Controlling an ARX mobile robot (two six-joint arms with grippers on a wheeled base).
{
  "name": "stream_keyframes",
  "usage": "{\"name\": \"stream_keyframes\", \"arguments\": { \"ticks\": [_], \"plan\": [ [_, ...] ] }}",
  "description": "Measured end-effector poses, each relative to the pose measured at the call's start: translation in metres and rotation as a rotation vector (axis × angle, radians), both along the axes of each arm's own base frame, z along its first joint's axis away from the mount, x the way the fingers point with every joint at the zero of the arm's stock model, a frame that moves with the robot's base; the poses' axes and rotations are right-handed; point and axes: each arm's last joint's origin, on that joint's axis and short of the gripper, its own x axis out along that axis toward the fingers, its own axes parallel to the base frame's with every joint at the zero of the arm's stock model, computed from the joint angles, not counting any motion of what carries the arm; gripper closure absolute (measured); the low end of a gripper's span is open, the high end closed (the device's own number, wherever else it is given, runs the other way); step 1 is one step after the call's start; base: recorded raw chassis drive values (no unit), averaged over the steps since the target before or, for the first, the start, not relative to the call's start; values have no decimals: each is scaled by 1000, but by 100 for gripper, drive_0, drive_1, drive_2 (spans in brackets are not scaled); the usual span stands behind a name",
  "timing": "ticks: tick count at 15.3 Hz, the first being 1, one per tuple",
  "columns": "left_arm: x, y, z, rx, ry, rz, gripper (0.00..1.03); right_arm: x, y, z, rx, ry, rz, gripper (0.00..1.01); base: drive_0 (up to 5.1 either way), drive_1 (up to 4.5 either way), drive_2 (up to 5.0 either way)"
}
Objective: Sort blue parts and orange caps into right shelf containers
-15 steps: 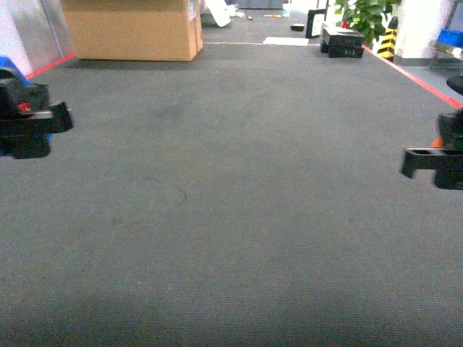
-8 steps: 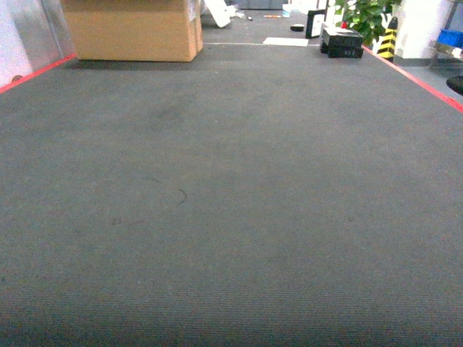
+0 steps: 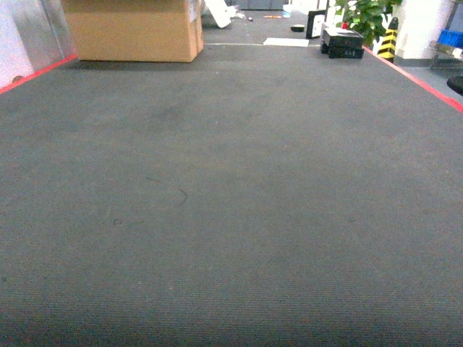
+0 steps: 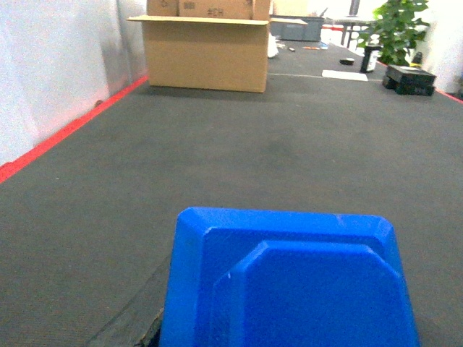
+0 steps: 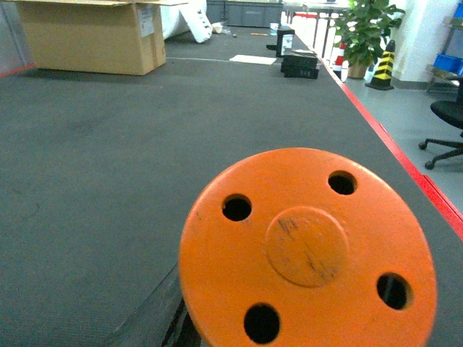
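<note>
- Across the head view lies a wide grey carpeted surface (image 3: 231, 217), edged with a red line (image 3: 36, 72) at the left and another at the right; neither end effector shows in this view.
- At the far left end of that surface stands a large cardboard box (image 3: 134, 29), and a potted green plant (image 3: 365, 18) rises at the far right, with a black case (image 3: 341, 42) just in front of it.
- Close under the left wrist camera sits a blue part (image 4: 289, 282), a bright-blue piece with bevelled corners and a raised inner panel; it fills the lower middle of that view.
- The left end effector itself is barely visible there, but it is clenched on the blue part.
- Close under the right wrist camera is an orange cap (image 5: 307, 249), a round disc with four holes and a scuffed raised centre, filling the lower right of that view.
- The right end effector is likewise mostly hidden, but it grips the orange cap.
- Off the right edge in the right wrist view, a black office chair (image 5: 445, 126) stands on the lighter floor beyond the red line.
- A shelf with blue crates can be made out at the top right of the head view and the right wrist view.
</note>
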Motion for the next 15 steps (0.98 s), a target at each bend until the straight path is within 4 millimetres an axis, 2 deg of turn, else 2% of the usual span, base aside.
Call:
{"name": "stream_keyframes", "arguments": {
  "ticks": [2,15],
  "plan": [
    [-3,-2,-5,-1,4,-24,59,-3,-10,-3,4,-5,-21,56,0,0,0],
    [-16,-2,-17,0,-14,-26,59,-15,-9,-12,8,-23,-1,56,0,0,0]
  ]
}}
